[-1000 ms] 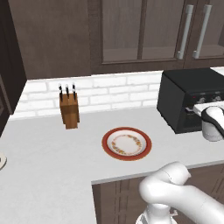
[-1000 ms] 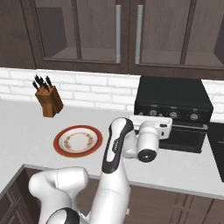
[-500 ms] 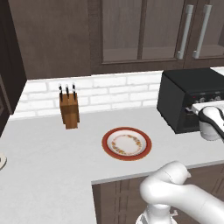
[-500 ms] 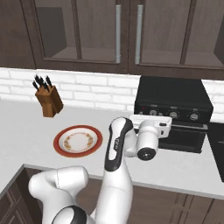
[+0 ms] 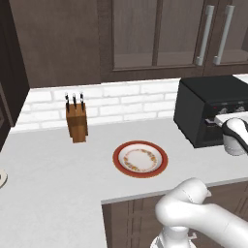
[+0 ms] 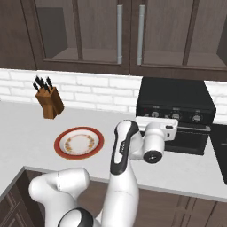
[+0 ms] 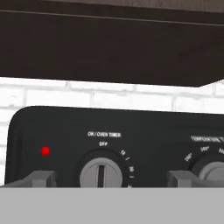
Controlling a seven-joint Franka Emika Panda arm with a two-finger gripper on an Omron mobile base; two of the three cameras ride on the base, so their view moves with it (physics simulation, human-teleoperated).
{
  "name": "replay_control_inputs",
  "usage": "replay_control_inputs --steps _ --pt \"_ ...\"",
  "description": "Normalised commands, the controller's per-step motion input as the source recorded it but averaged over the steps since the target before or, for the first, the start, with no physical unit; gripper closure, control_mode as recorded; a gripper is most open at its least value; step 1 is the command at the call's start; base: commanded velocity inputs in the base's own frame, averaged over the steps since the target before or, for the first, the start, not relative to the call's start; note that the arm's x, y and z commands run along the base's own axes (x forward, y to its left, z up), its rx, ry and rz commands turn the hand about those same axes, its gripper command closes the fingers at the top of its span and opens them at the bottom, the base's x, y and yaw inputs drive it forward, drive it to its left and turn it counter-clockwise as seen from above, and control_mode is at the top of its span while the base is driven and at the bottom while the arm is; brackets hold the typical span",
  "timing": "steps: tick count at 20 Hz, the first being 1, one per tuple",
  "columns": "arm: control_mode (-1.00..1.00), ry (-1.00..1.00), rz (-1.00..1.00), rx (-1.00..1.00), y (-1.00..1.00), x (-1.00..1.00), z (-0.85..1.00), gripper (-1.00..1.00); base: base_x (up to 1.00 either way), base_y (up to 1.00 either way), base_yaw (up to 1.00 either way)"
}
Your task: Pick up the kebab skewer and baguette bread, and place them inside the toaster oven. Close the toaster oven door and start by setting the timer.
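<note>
Timer knob [image 7: 101, 174]: small, rigid, ridged, probably stiff; pinching across its ridge is looking best. Gripper [image 7: 110, 179] is standing released, straddling it.

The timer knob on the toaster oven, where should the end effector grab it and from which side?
Grip the timer knob across its round grey rim, coming straight at the toaster oven front. Its raised bar stands vertical at off, so one finger goes on each side of it. The end effector is open and roughly centred on it.
</note>
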Motion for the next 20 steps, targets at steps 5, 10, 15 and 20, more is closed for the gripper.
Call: replay_control_inputs --steps 5,10,15,20 --pt "-1.00 0.00 0.00 0.00 0.00 0.10 -0.07 -1.00 0.00 0.00 0.00" --pt "-1.00 0.00 0.00 0.00 0.00 0.18 -0.03 -1.00 0.00 0.00 0.00" --pt "-1.00 0.00 0.00 0.00 0.00 0.21 -0.01 -1.00 0.00 0.00 0.00" --pt "-1.00 0.00 0.00 0.00 0.00 0.05 -0.01 -1.00 0.00 0.00 0.00"
